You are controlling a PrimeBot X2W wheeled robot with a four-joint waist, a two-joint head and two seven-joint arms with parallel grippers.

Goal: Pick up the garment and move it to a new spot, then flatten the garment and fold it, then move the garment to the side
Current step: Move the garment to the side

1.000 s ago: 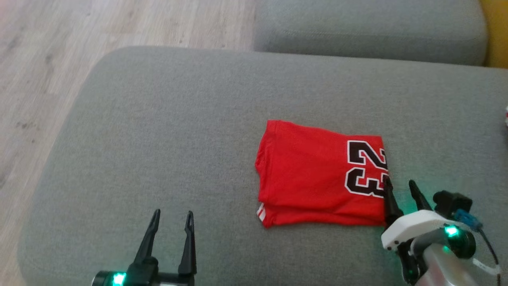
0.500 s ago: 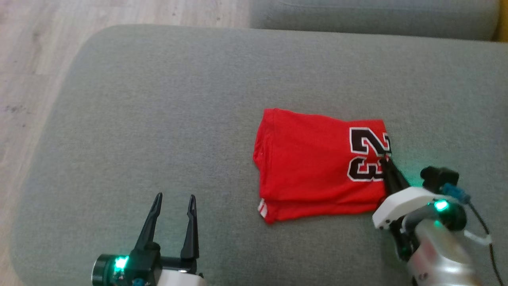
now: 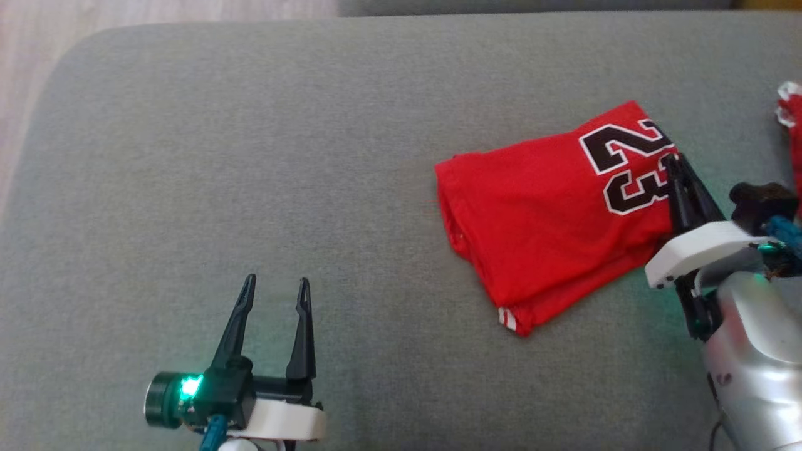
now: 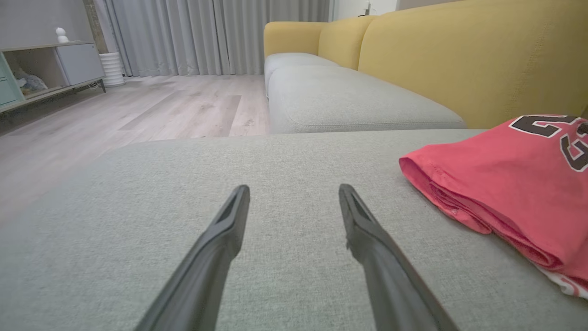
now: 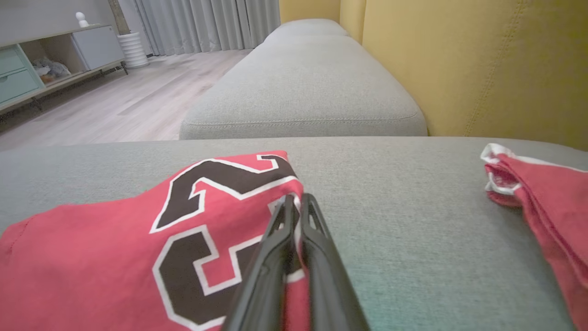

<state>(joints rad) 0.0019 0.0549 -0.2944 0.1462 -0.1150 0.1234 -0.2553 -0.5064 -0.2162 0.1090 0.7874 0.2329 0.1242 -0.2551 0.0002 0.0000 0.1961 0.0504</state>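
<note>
Your head view: steeply down on grey cushion (image 3: 250, 156). Your wrist views: low, close along it; all share red garment (image 3: 551, 232).

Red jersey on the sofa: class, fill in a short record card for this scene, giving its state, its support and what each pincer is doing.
garment: red number 23 jersey, folded, lying askew
support: grey sofa cushion
right pincer: shut on the jersey's edge beside the printed number
left pincer: open, over bare cushion, apart from the jersey
nearby: second red garment with white trim, further right on the cushion
stage: fold done; gripped, it seems, for the move aside
</note>
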